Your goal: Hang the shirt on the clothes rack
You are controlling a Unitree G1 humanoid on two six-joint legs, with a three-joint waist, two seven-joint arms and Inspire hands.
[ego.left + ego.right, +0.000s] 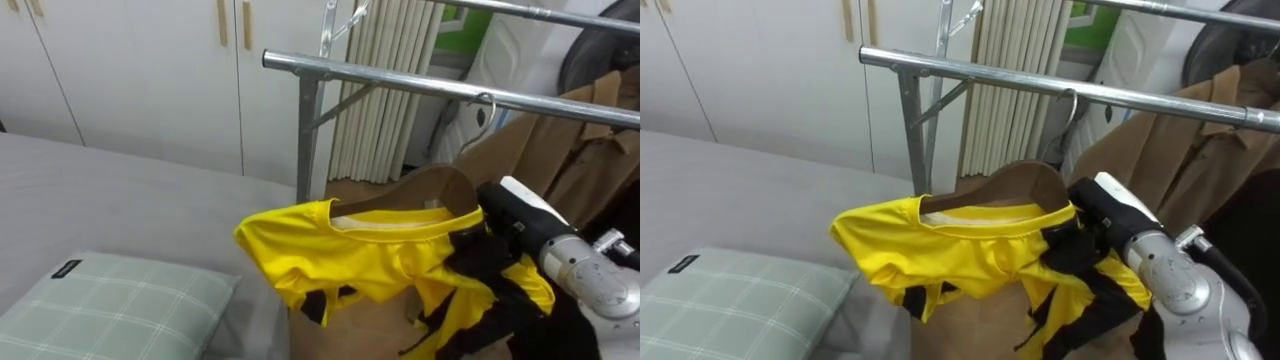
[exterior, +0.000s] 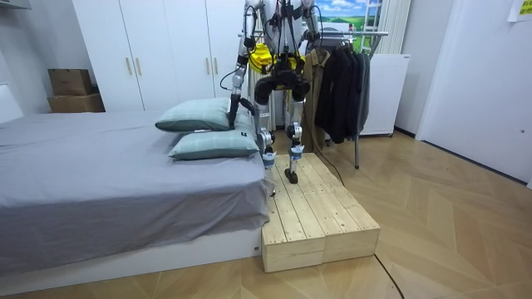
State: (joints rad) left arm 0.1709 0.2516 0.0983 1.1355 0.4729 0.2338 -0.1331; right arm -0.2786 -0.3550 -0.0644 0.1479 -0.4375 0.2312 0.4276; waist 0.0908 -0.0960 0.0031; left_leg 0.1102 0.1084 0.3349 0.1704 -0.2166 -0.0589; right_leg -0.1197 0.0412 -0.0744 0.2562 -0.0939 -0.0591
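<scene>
A yellow shirt [image 1: 370,255] with black patches hangs on a wooden hanger [image 1: 430,185]. The hanger's metal hook [image 1: 485,103] sits at the lower rail [image 1: 400,80] of a metal clothes rack. My right hand [image 1: 495,225] comes in from the lower right and is curled on the shirt's right shoulder, where its dark fingers blend into the black cloth. In the room view I stand on a wooden platform [image 2: 320,216] facing the rack, and my left hand [image 2: 235,106] hangs low beside the pillows.
A brown coat [image 1: 570,150] hangs on the same rail to the right, with dark clothes [image 2: 341,83] beyond it. The grey bed [image 1: 100,190] with a checked green pillow [image 1: 110,305] lies to my left. White wardrobe doors [image 1: 150,70] stand behind.
</scene>
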